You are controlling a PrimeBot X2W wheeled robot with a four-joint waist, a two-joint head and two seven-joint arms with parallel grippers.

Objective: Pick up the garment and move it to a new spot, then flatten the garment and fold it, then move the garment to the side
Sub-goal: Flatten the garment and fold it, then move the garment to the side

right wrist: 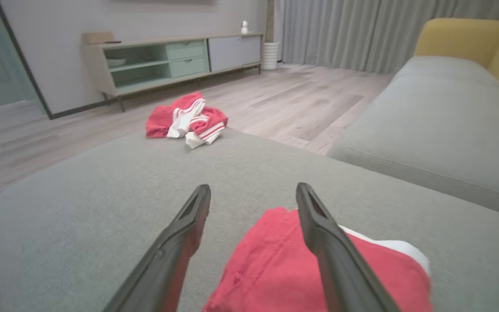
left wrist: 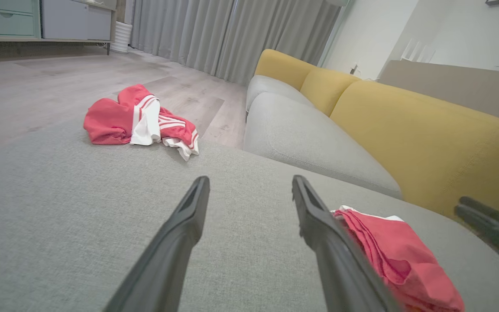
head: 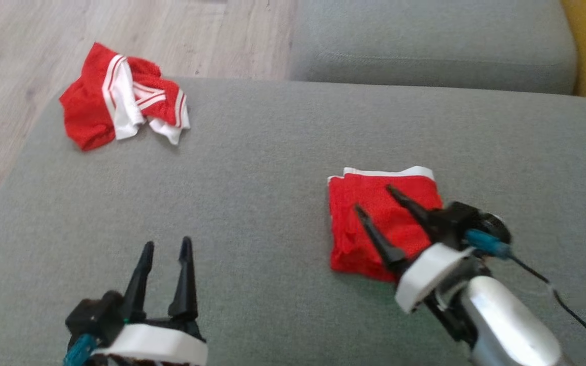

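Head view, nearest item: left claw (head: 167,242), two dark fingers spread with nothing between them, pointing up the view over bare grey sofa cushion (head: 272,203). It is well apart from both garments.

Right claw (head: 373,197): fingers spread, pinching nothing, angled up and leftward from a white wrist collar. Its pale silver forearm (head: 506,320) enters from the lower right, and a black cable (head: 532,270) trails off the wrist.

Folded red garment (head: 346,239): lies flat on the cushion directly under the right claw's fingers. It forms a rough square with a white edge along its far side. Both fingertips stand over its middle; whether they touch the cloth cannot be told. In the right wrist view it lies below and between the fingers, with the right-hand finger crossing it.

Farther, at the cushion's far left corner: crumpled red-and-white garment (head: 120,96), heaped, well apart from either claw.

Beyond:
- second grey seat cushion (head: 425,46)
- yellow backrest (left wrist: 427,130)
- pale wood floor (head: 171,25)
- green-and-white sideboard (right wrist: 167,60)
- grey curtains (right wrist: 340,30)
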